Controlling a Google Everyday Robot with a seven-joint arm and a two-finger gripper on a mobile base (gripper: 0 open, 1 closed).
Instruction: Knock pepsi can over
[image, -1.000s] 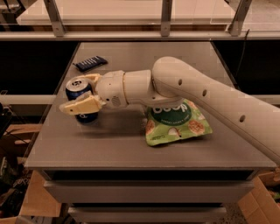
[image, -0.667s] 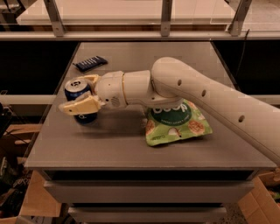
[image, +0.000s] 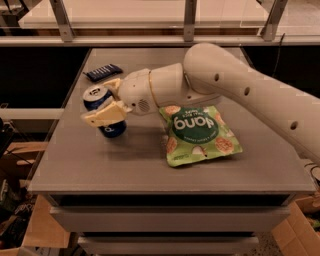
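Note:
The pepsi can (image: 95, 95), dark blue with a silver top and pull tab, stands at the left of the grey table (image: 150, 170), leaning with its top toward the left. My gripper (image: 99, 101) reaches in from the right on a thick white arm (image: 235, 85). Its two tan fingers straddle the can. One finger (image: 103, 115) lies across the can's front and the other (image: 113, 84) sits behind it. The can's middle is hidden by the front finger.
A green snack bag (image: 198, 134) lies flat just right of the can, partly under the arm. A flat dark-blue packet (image: 102, 72) lies at the back left. The table's left edge is close to the can. Cardboard boxes (image: 45, 230) sit on the floor.
My gripper and the can have shifted a little to the right, toward the green bag, and the can now leans more. The bag and the packet have not moved.

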